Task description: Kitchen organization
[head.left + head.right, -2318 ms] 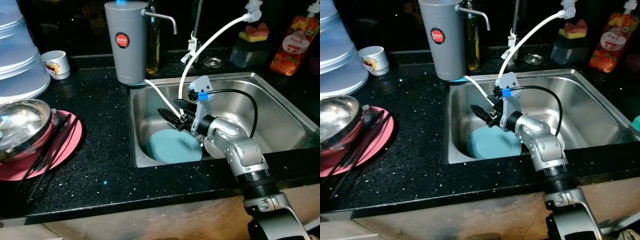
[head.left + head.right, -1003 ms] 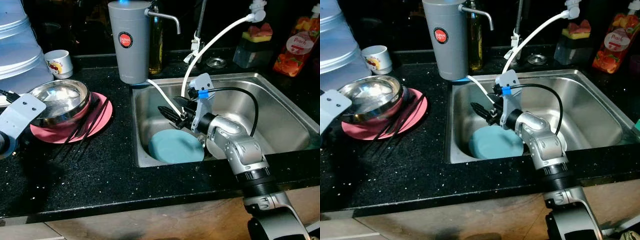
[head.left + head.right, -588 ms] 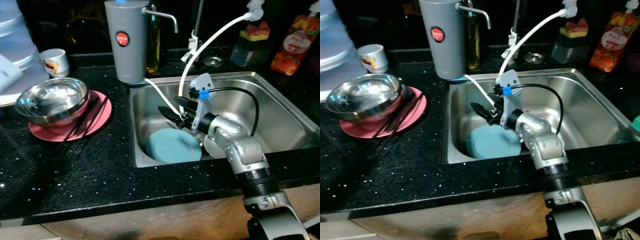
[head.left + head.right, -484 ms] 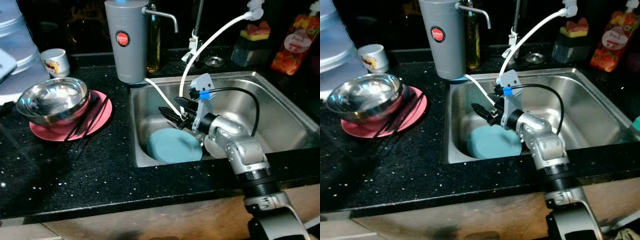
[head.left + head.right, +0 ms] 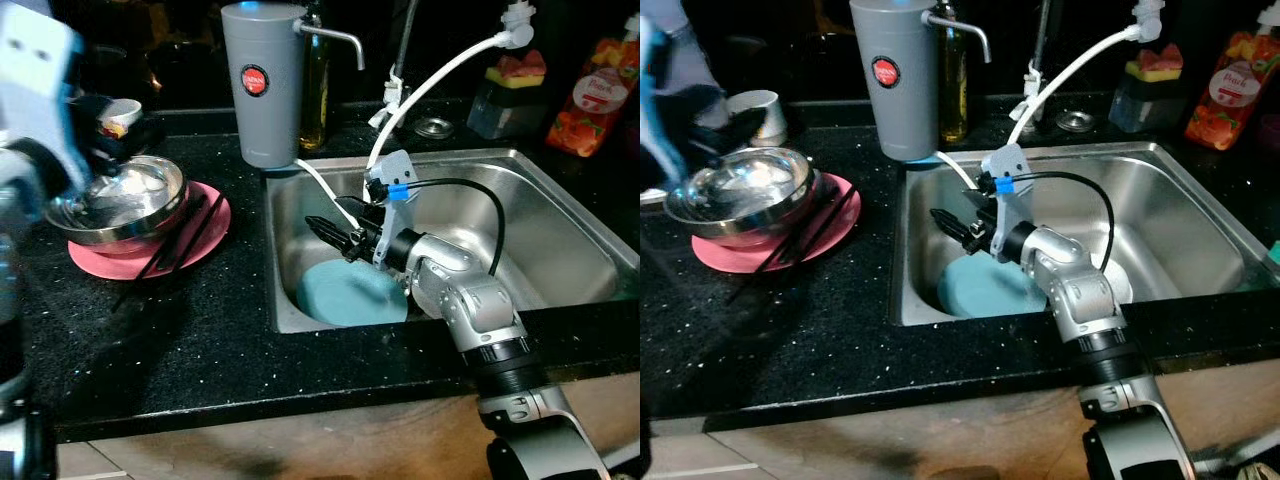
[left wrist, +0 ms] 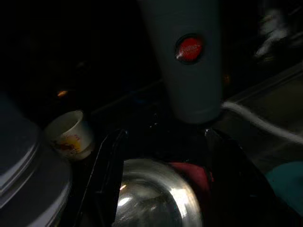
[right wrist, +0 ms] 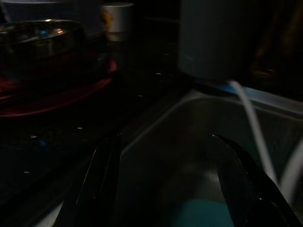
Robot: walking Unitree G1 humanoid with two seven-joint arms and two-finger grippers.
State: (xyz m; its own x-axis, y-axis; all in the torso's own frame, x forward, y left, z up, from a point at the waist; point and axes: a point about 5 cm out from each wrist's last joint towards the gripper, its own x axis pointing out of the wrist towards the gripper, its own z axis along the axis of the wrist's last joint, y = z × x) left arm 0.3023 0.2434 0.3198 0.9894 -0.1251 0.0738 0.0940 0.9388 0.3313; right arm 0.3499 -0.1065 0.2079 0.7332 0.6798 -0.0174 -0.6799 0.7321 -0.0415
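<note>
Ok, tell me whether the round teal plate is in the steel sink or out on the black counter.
In the sink. The round teal plate lies on the basin floor of the steel sink, just below the right gripper.

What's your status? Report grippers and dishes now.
Right gripper open, empty, above teal plate in sink. Left gripper open over steel bowl on pink plate. Hose beside right gripper.

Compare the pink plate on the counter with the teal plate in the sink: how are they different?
The pink plate lies on the black counter, while the teal plate lies inside the steel sink. The pink plate carries a steel bowl and black chopsticks; the teal plate carries nothing, and the right gripper hovers above it. Both are round, flat dishes.
</note>
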